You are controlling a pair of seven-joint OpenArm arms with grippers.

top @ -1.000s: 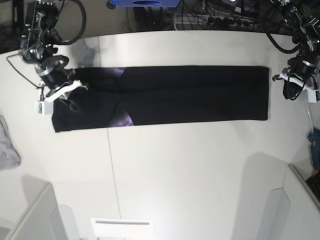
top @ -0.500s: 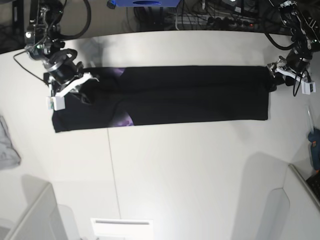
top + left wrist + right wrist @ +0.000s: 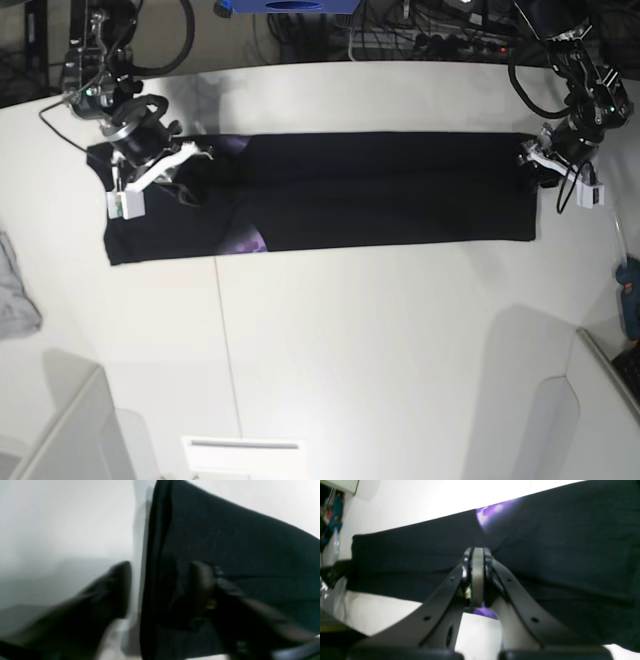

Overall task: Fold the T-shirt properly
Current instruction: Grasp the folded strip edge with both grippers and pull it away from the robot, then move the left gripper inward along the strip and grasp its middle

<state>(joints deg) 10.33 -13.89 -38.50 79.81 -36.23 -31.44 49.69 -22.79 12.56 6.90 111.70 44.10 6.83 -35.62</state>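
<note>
since a second ago, when your left gripper [image 3: 532, 163] hangs off to the side of the shirt [image 3: 380, 190], it has come in to the shirt's end edge, and your right gripper [image 3: 185, 170] has slid a little further over the other end, towards the middle of the shirt. the shirt itself lies as before: a long black band folded lengthwise across the far half of the table, with a purple patch [image 3: 248, 240] showing near the right gripper's end.

the table is pale and smooth, with a thin seam running front to back. a grey cloth [image 3: 15, 290] lies at its edge on the right gripper's side, well apart from the shirt. cables and a blue object [image 3: 288, 6] sit beyond the far edge, and a teal tool [image 3: 630, 295] lies at the edge on the left gripper's side.

the left wrist view, blurred, shows what the base view cannot: the left gripper [image 3: 160, 585] stands part open astride the shirt's [image 3: 237, 555] folded edge, one finger [image 3: 110, 587] over bare table, the other over the cloth; you cannot tell whether it grips. the right wrist view shows the right gripper [image 3: 477, 576] fully closed, tips pressed together in the air above the shirt [image 3: 557, 555], with purple print [image 3: 490, 510] above and below them; no cloth is pinched between them.
</note>
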